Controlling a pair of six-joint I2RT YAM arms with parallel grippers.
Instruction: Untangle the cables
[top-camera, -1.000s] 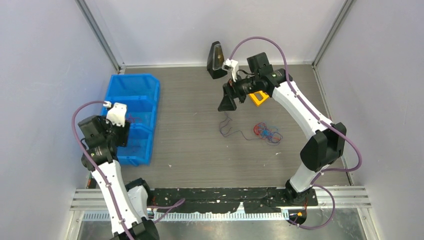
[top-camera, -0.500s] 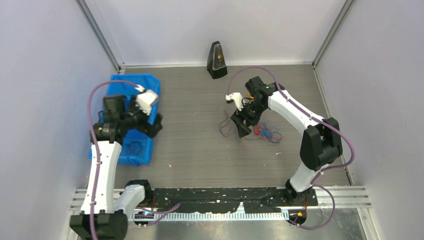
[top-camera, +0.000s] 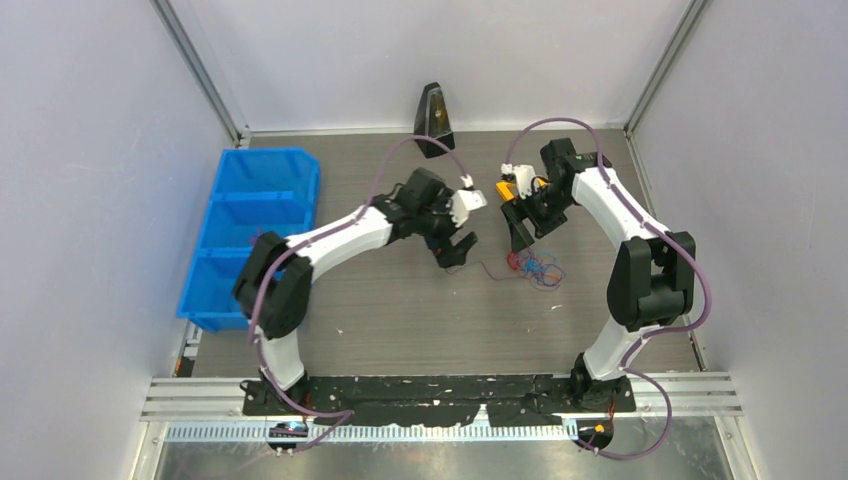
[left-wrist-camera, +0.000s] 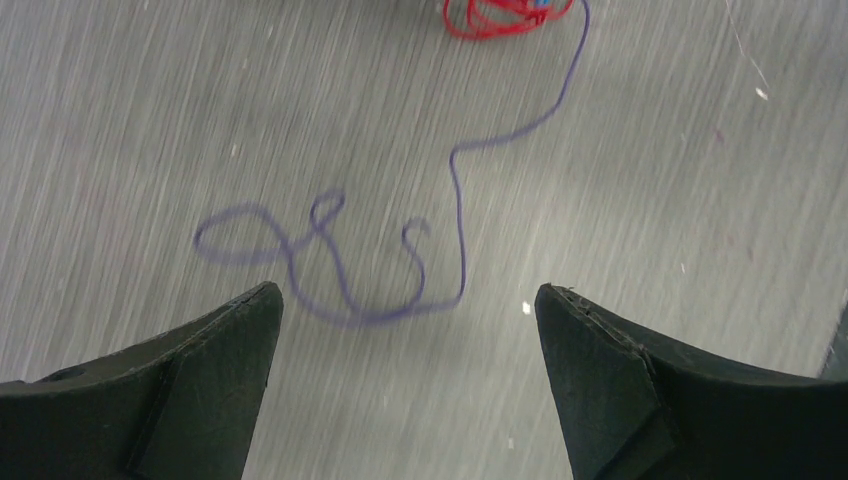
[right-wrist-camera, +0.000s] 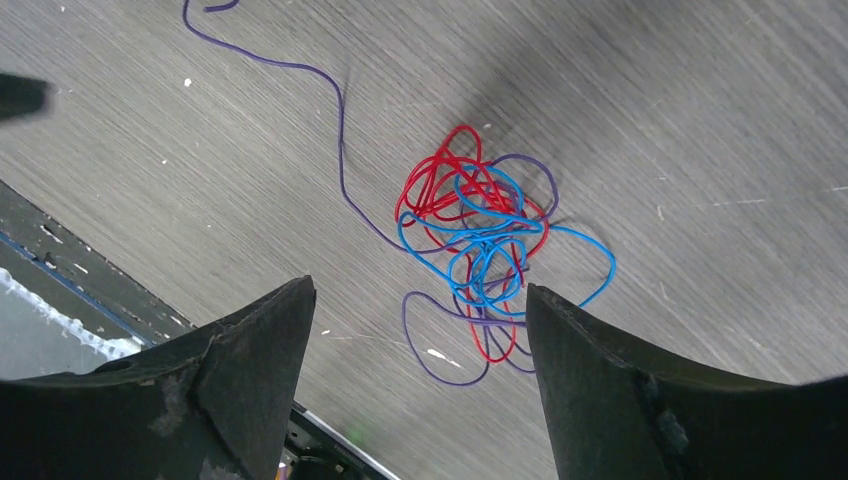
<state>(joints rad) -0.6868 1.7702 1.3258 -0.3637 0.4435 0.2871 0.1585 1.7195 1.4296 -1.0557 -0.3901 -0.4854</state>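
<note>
Lying tangled: hair-thin red, blue and purple cables (right-wrist-camera: 480, 250) on grey wood-grain table (top-camera: 380, 300).
Left gripper (left-wrist-camera: 405, 295) and right gripper (right-wrist-camera: 420, 290) hover spread wide, empty; blue plastic bin (top-camera: 265, 153) contents indiscernible.

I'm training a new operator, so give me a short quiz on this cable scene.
1. True or false: the left gripper and the right gripper are both open.
2. Which colour is the strand that runs out from the tangle to lie under the left gripper? A red, B blue, C purple.
3. Fill in: the bin at the table's left edge is ___.
Key: 1 true; 2 C; 3 blue.
</note>
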